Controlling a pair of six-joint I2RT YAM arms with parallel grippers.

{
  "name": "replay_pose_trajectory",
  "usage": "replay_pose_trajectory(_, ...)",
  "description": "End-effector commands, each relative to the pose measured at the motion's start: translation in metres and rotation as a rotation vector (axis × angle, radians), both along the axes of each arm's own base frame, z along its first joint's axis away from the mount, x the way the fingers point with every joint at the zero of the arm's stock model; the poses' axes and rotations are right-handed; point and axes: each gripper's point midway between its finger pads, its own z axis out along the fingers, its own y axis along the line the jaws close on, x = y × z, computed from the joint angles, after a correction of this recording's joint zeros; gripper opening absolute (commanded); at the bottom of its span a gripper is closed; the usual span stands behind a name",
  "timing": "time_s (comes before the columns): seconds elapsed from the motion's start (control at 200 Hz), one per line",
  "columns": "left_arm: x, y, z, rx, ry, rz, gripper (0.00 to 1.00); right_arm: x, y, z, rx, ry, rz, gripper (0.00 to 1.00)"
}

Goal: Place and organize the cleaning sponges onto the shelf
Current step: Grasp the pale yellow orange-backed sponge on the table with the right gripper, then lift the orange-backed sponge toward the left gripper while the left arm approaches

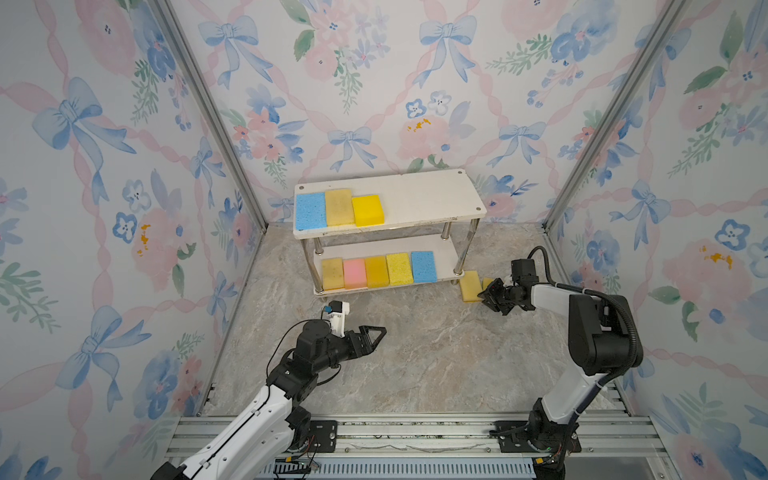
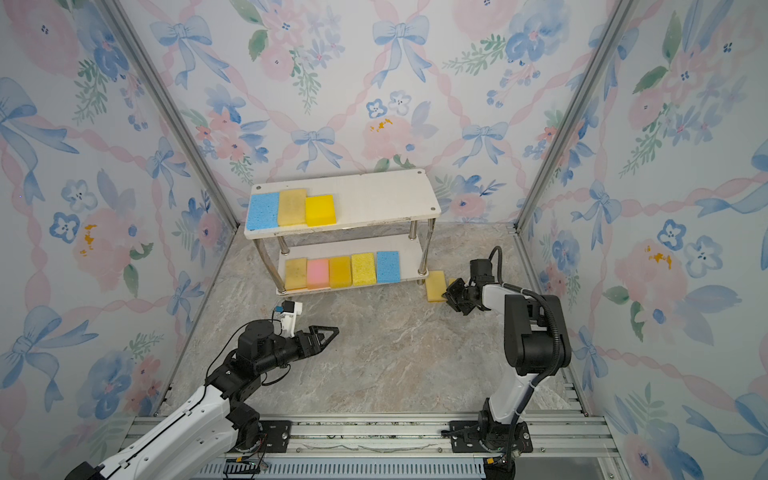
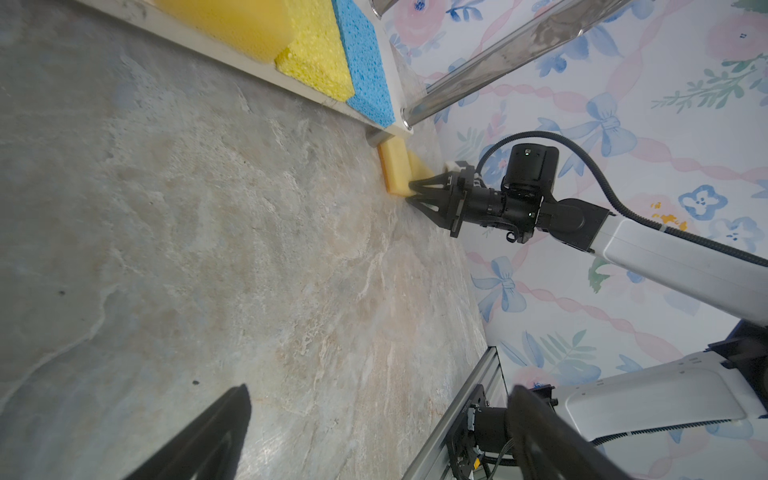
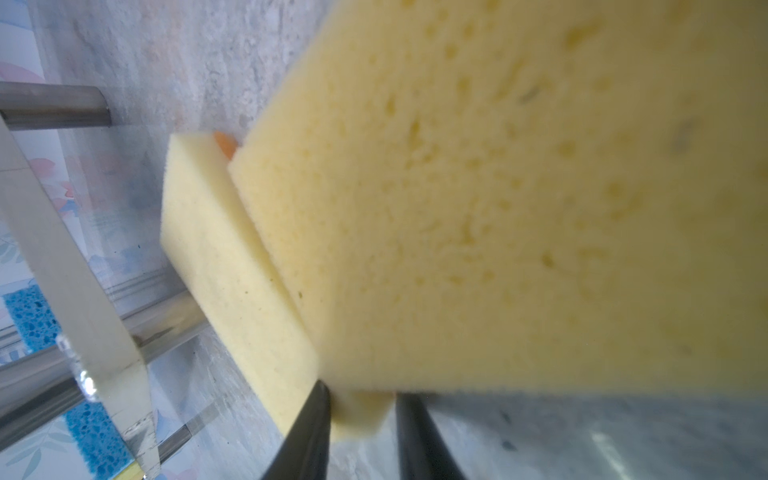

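The white two-tier shelf (image 1: 419, 193) (image 2: 374, 191) stands at the back. Its top board holds a blue sponge (image 1: 311, 210), a pale yellow sponge (image 1: 339, 206) and a bright yellow sponge (image 1: 367, 210). Several sponges line the lower board, among them a pink one (image 1: 354, 273). Right of the shelf, two pale yellow sponges (image 1: 469, 286) (image 3: 392, 170) lie on the floor. My right gripper (image 1: 484, 296) (image 4: 361, 411) is shut on a corner of the nearer sponge (image 4: 498, 208), which overlaps the other (image 4: 224, 257). My left gripper (image 1: 380, 332) (image 3: 379, 390) hangs open and empty before the shelf.
The shelf's chrome front right leg (image 1: 459, 270) stands right beside the floor sponges. Floral walls close in on three sides, with metal corner posts (image 1: 552, 220). An aluminium rail (image 1: 415, 432) carrying both arm bases runs along the front edge.
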Motion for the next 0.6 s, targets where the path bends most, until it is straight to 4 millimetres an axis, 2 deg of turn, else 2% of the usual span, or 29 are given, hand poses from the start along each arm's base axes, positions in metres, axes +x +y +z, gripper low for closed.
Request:
replay_pose_trajectory(0.0,-0.002,0.002,-0.004,-0.006,0.018,0.005,0.98,-0.003,-0.001,-0.010,-0.034,0.027,-0.008,0.17)
replay_pose_trajectory(0.14,-0.002,0.002,-0.003,-0.009,0.018,0.002,0.98,-0.012,-0.006,0.000,-0.061,0.007,-0.011,0.03)
replay_pose_trajectory(0.23,-0.002,0.001,0.000,-0.011,0.012,-0.006,0.98,-0.031,-0.014,0.009,-0.104,0.009,-0.007,0.02)
replay_pose_trajectory(0.245,-0.002,0.000,0.001,-0.011,0.011,-0.006,0.98,-0.033,-0.014,0.018,-0.106,-0.010,-0.006,0.02)
replay_pose_trajectory(0.36,-0.003,-0.003,0.001,-0.010,0.006,-0.013,0.98,-0.071,-0.019,0.033,-0.153,-0.002,0.037,0.02)
replay_pose_trajectory(0.455,-0.005,-0.011,0.003,-0.032,-0.005,-0.029,0.98,-0.105,-0.015,0.041,-0.160,-0.007,0.068,0.03)
replay_pose_trajectory(0.59,-0.011,-0.031,0.013,-0.145,-0.025,-0.054,0.98,-0.145,0.015,0.060,-0.160,-0.034,0.175,0.03)
